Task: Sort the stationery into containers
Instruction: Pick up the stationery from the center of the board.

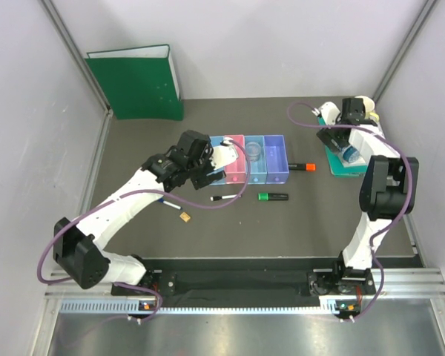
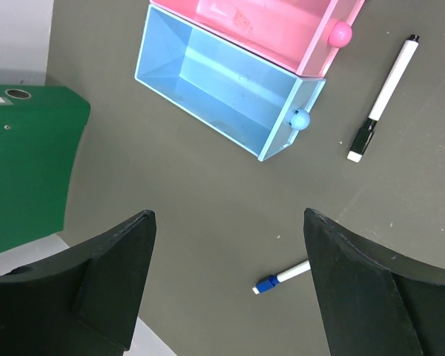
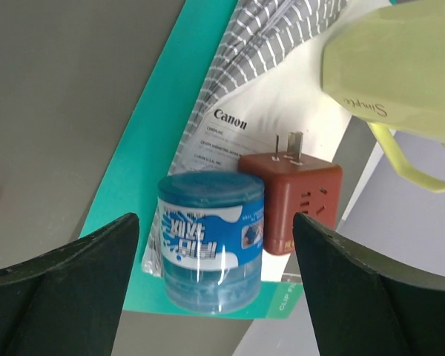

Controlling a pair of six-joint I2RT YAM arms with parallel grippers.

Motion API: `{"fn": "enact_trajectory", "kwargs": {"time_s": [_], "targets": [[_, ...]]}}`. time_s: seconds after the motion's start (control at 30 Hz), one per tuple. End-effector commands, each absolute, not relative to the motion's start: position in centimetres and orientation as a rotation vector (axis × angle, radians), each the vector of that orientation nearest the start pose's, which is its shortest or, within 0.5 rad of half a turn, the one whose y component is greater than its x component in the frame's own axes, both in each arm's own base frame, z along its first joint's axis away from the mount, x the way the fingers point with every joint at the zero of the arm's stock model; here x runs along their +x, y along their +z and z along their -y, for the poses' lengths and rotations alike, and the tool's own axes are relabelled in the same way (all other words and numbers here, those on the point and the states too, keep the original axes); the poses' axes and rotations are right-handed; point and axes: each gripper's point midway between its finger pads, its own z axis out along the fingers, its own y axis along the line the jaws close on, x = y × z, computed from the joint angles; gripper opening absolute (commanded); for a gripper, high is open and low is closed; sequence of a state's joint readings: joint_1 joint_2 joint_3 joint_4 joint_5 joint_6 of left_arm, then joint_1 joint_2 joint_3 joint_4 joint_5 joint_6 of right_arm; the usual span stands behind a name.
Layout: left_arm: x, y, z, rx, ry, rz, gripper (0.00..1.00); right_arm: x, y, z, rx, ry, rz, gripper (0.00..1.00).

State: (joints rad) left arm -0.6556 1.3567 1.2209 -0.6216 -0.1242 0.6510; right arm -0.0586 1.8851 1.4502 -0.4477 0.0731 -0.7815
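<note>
The containers (image 1: 276, 157) form a joined row of light blue, pink, light blue and purple bins; a small round jar (image 1: 254, 153) lies in the third. My left gripper (image 1: 206, 172) (image 2: 228, 215) hovers open and empty in front of the empty end bin (image 2: 230, 93). Below it lies a blue-capped pen (image 2: 282, 279), and a black-capped pen (image 2: 383, 96) lies to the right. An orange-capped highlighter (image 1: 302, 166), a green-capped highlighter (image 1: 272, 196) and a tan square (image 1: 185, 217) rest on the mat. My right gripper (image 3: 215, 219) is open, its jaws either side of a blue jar (image 3: 211, 248) with gaps showing.
The blue jar stands on a teal clip file beside a brown plug adapter (image 3: 297, 200), a printed leaflet (image 3: 230, 126) and a cream mug (image 3: 400, 67). A green binder (image 1: 137, 83) leans at the back left. Walls close in on both sides.
</note>
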Motion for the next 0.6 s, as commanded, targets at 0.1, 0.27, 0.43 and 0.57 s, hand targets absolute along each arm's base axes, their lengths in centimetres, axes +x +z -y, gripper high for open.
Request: {"fn": "enact_trajectory", "kwargs": {"time_s": [0.1, 0.27, 0.43, 0.57], "targets": [[32.5, 20.2, 19.2, 1.346, 0.136, -1.898, 0.85, 50.2, 11.0, 6.5, -0.893, -0.44, -2.321, 0.83], [32.6, 19.9, 19.1, 1.353, 0.147, -1.909, 0.86, 49.8, 10.0, 6.4, -0.912, -0.422, -2.349, 0.81], [32.9, 19.9, 19.2, 1.354, 0.15, -1.906, 0.86, 49.0, 8.5, 6.5, -0.928, -0.417, -2.377, 0.79], [33.0, 19.9, 19.3, 1.355, 0.149, -1.904, 0.86, 48.8, 7.8, 6.9, -0.935, -0.434, -2.385, 0.79]]}}
